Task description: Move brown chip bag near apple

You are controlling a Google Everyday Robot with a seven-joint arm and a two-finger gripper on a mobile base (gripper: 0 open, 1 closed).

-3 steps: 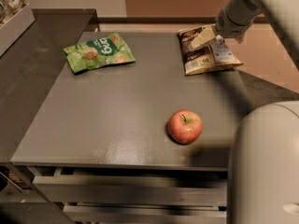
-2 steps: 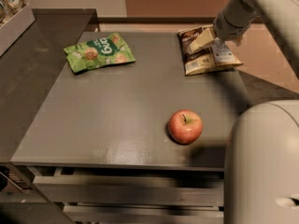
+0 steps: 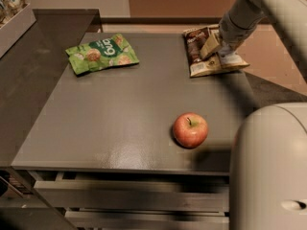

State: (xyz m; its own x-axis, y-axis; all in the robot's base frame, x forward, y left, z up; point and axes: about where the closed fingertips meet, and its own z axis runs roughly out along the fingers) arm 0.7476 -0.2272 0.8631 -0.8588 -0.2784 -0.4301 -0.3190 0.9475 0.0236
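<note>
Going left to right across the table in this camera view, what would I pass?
Green bag → apple → brown chip bag. The gripper sits over that bag's right half, at the table's far right, so it has no separate place.

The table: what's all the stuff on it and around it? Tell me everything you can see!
table: one, grey, middle of the view
brown chip bag: one, dark brown and cream, far right corner of the table
green snack bag: one, green with white letters, far left part of the table
apple: one, red with a yellowish patch, near the front edge, right of the middle
side counter: one, dark grey, left of the table
pale box: one, whitish, far left corner on the side counter
robot arm: one, white, coming in from the top right
gripper: one, grey and cream, right at the brown chip bag
robot body: one, white, bottom right
</note>
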